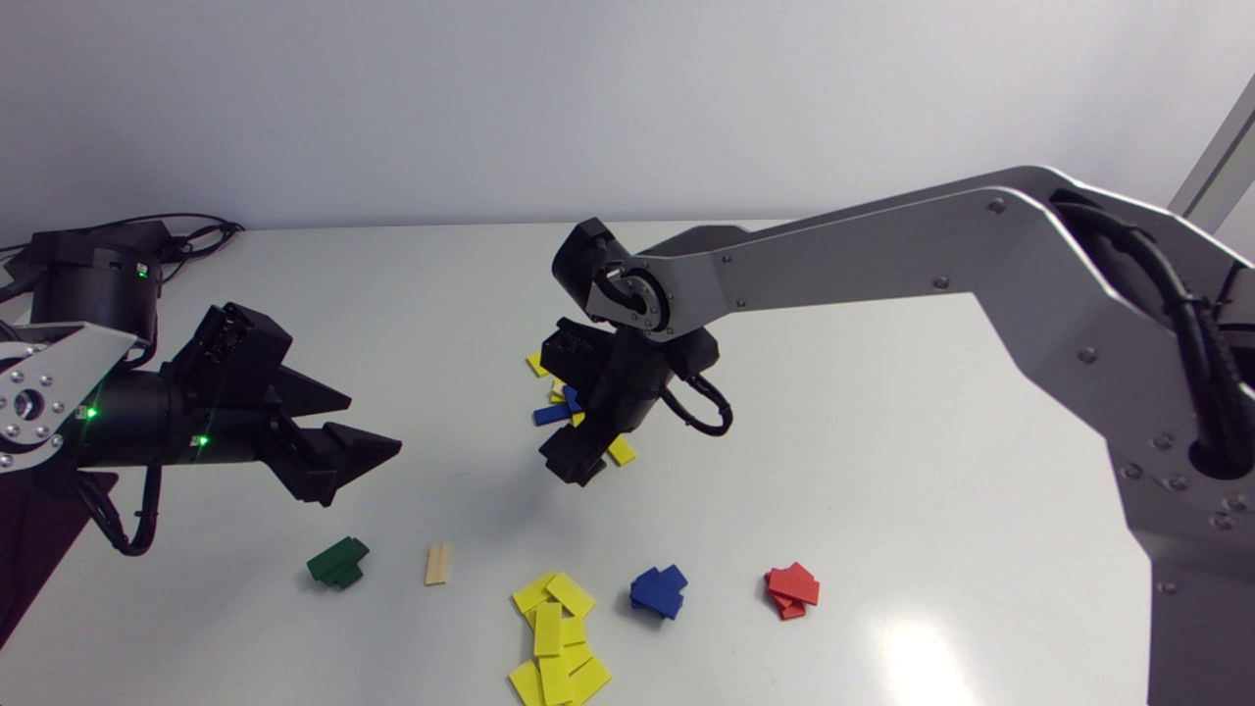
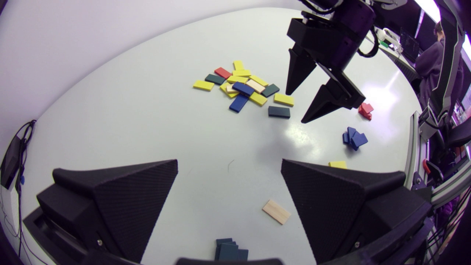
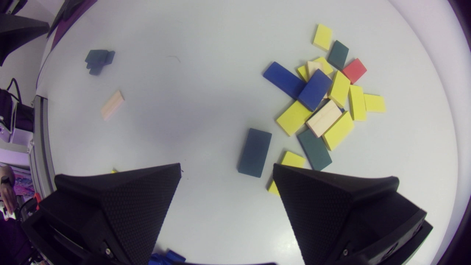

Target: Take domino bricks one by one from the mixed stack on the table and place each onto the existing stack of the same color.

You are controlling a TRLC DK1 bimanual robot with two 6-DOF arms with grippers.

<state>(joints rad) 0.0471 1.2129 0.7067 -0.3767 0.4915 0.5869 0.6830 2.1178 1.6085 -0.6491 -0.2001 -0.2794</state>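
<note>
**Head view.** The right fingers [image 1: 576, 461] hang just above the mixed pile [image 1: 551, 414] at centre frame and hide most of it. Their spread cannot be judged from here. The left fingers [image 1: 363, 449] sit at the left of the frame, parted and empty, well apart from the pile. Across the lower part of the frame, left to right on the desk [image 1: 882, 441], are a green stack [image 1: 338, 563], a lone wooden brick [image 1: 437, 565], a sprawled yellow stack [image 1: 557, 637], a blue stack [image 1: 658, 591] and a red stack [image 1: 792, 590].

**Left wrist view.** The left fingers are spread wide with nothing between them. Ahead, the right fingers stand clearly apart and empty. Their tips point down beside a dark green brick [image 2: 279, 112], which lies flat and alone just clear of the pile.

**Right wrist view.** The right fingers are open and hold nothing. The dark green brick lies just ahead of the gap between them, and a yellow brick [image 3: 293, 159] is partly under one finger. Beyond, yellow, blue, green, wooden and red bricks overlap in the pile.

**Assessment.** The bricks appear small, thin, rigid and light. Their painted faces are likely smooth, so a loose pinch may slip. The best hold is judged to be across the two long edges at mid-length, with the fingers lowered close to the desk. The lone dark green brick looks the easiest pick; overlapped bricks may drag their neighbours
</note>
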